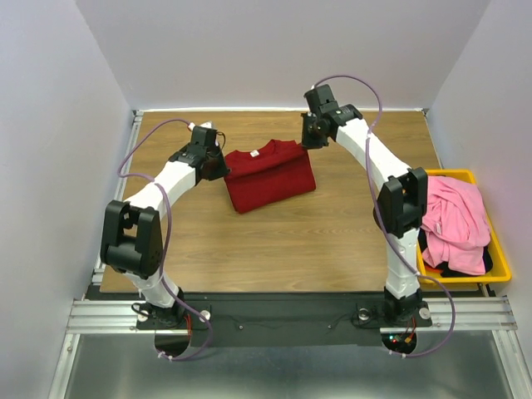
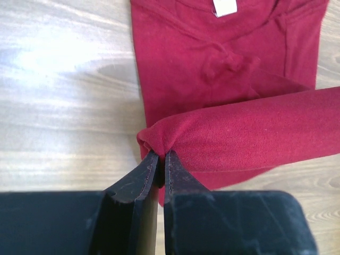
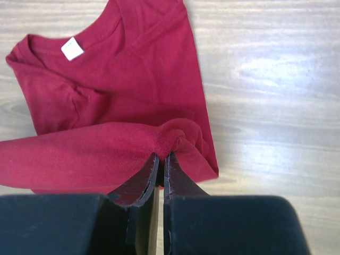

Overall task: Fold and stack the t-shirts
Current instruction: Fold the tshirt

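A dark red t-shirt point(image 1: 270, 176) lies partly folded on the wooden table, collar toward the back. My left gripper point(image 1: 218, 163) is shut on its left edge and my right gripper point(image 1: 309, 138) on its right edge. In the left wrist view the gripper point(image 2: 161, 154) pinches the end of a raised roll of red cloth above the flat shirt point(image 2: 212, 58), whose white neck label point(image 2: 224, 7) shows. In the right wrist view the gripper point(image 3: 163, 155) pinches the roll's other end over the shirt point(image 3: 122, 79) and its label point(image 3: 72, 49). A pink t-shirt point(image 1: 455, 218) lies on a black one point(image 1: 453, 268).
The pink and black shirts fill a yellow bin point(image 1: 465, 281) at the table's right edge, beside my right arm. Bare wooden table point(image 1: 291, 241) stretches in front of the red shirt. White walls close in the back and both sides.
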Controlling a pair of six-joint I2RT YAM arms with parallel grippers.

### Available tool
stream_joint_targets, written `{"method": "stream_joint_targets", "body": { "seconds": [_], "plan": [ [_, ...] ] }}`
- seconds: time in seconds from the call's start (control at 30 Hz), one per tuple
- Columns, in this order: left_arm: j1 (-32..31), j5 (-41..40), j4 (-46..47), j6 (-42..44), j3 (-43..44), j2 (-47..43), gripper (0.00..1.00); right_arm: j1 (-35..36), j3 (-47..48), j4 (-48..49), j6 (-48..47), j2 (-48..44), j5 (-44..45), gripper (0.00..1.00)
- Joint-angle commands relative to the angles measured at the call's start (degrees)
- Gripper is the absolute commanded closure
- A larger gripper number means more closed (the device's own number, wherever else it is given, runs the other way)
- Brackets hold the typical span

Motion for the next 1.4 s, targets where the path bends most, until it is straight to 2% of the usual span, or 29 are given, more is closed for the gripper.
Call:
{"method": "stream_joint_targets", "body": {
  "seconds": [0.0,0.2,0.83,1.17,1.37],
  "plan": [
    [1.37,0.87,1.86,2.24,3.71,1.88,1.00,-1.24,6.41,1.11,-1.32,2.61,0.86,0.99],
    [1.99,2.37,2.92,3.29,6.35,6.80,1.00,-1.86,9.59,1.46,-0.88,7.80,0.50,0.99],
    [3.48,3.95,5.56,2.85,8.99,14.28,1.00,-3.44,3.09,10.17,-1.32,14.31,0.24,0.99],
    [3.48,3.25,4.59,0.75,5.65,6.56,1.00,-3.53,3.26,10.17,-1.76,8.87,1.29,0.99],
    [3.66,2.55,5.12,1.79,6.52,4.78,1.00,-3.62,4.93,10.25,-0.80,6.49,0.33,0.99]
  ]
}}
